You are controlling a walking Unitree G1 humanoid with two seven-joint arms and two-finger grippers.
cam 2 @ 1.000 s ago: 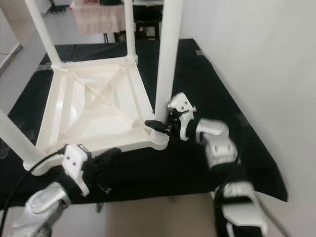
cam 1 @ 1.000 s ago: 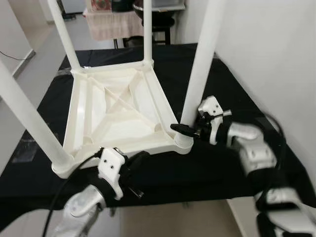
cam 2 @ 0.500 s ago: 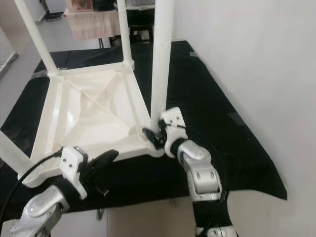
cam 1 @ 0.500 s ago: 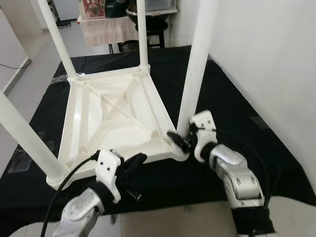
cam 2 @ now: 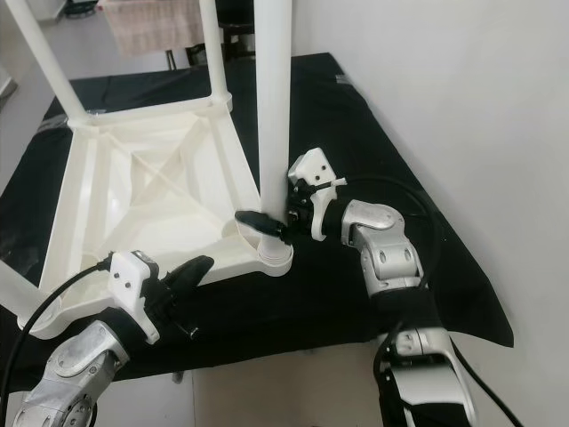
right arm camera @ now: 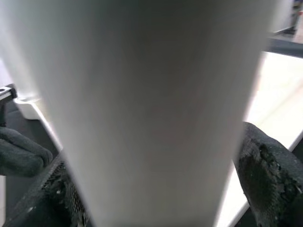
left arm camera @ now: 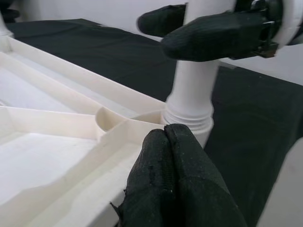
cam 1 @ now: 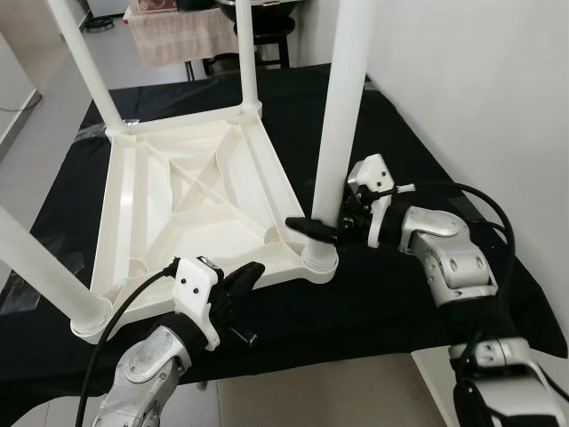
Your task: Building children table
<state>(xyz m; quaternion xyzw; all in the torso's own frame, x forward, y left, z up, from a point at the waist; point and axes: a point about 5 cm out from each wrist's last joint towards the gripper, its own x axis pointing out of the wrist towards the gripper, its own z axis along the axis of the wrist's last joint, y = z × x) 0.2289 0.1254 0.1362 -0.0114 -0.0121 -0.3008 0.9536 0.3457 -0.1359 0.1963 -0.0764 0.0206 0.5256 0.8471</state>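
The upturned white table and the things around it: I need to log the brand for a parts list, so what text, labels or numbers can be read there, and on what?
None can be read.
Upturned white table: plain ribbed plastic, no lettering visible.
Leg held by the right claw: plain white.
Left claw and black cloth: no markings legible.

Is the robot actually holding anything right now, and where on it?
Yes. Its right hand grips the near white table leg low down, just above its socket. The left hand, shut, holds nothing, resting by the upturned tabletop edge.

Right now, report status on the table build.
Right gripper clamped on near-right table leg. Left gripper shut, at upturned tabletop edge. Nothing in the way.
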